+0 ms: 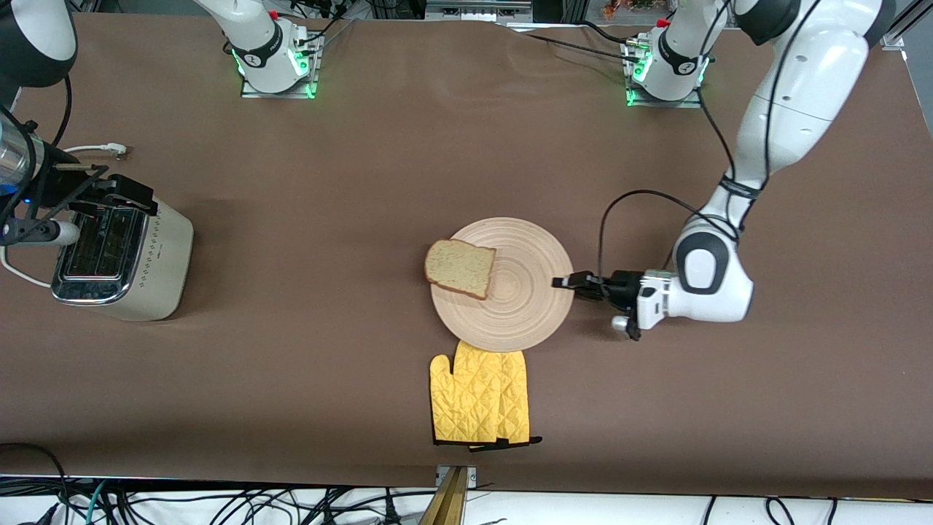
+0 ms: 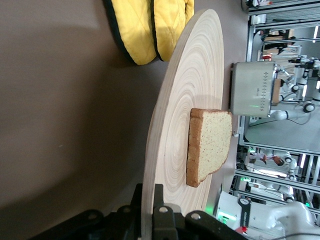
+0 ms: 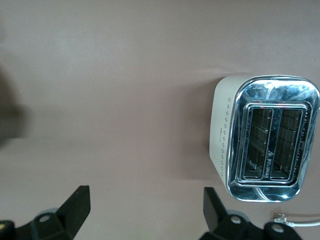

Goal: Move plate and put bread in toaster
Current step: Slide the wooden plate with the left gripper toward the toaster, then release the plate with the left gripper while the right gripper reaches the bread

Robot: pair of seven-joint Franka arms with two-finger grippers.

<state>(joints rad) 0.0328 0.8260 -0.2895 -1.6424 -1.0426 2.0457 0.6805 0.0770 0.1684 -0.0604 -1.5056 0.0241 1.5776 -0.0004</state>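
Note:
The round light-wood plate [image 1: 521, 292] is held up over mid-table, and the bread [image 1: 461, 267] lies on its side toward the right arm's end, overhanging the rim a little. My left gripper [image 1: 565, 283] is shut on the plate's rim at the side toward the left arm's end. The left wrist view shows the gripper [image 2: 150, 192] with a finger on each face of the plate [image 2: 175, 115], and the bread [image 2: 210, 145] past it. The cream toaster [image 1: 146, 255] stands at the right arm's end. My right gripper [image 1: 135, 195] hangs open and empty over its farther end. The right wrist view shows the gripper [image 3: 147, 200] over bare table beside the toaster [image 3: 270, 145], both slots empty.
A pair of yellow mitts [image 1: 481, 397] lies just nearer to the front camera than the plate, with the plate's rim over their tips. The toaster's white cord and plug [image 1: 109, 149] lie on the table farther from the front camera than the toaster.

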